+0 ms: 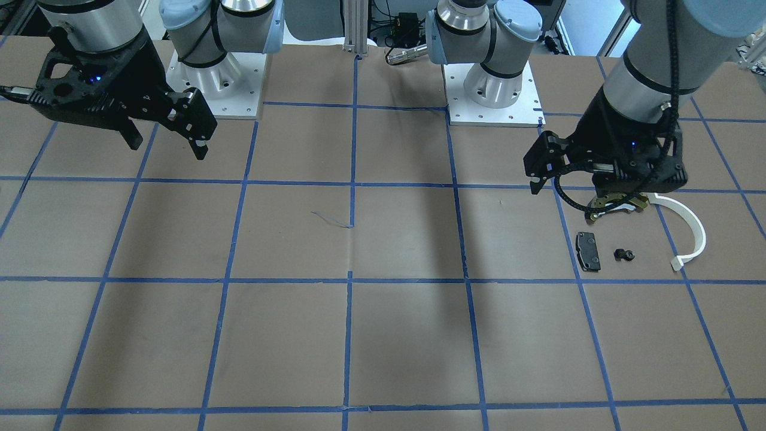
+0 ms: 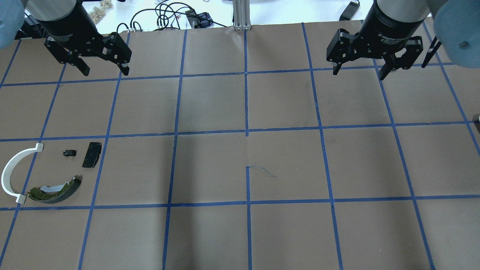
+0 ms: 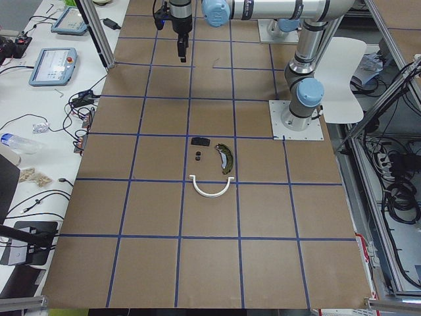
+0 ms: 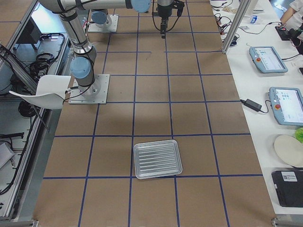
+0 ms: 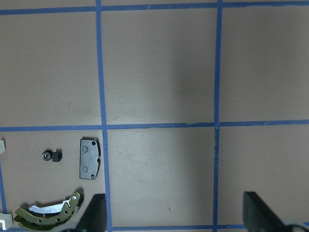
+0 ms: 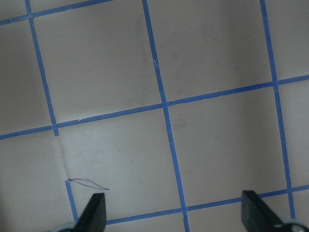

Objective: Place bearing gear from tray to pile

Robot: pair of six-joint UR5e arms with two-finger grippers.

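Bearing gear (image 2: 69, 152) lies on counter (image 2: 247, 232) beside black pad (image 2: 92, 154); left pincer (image 2: 105, 71) and right pincer (image 2: 359, 74) hang wide, raised

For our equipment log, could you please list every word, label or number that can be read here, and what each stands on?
"2F Adaptive", the rest blurred: on the body of the right tool.
Pendant screens: too small to read.
White label on the black box: too small to read.
Nothing else legible.
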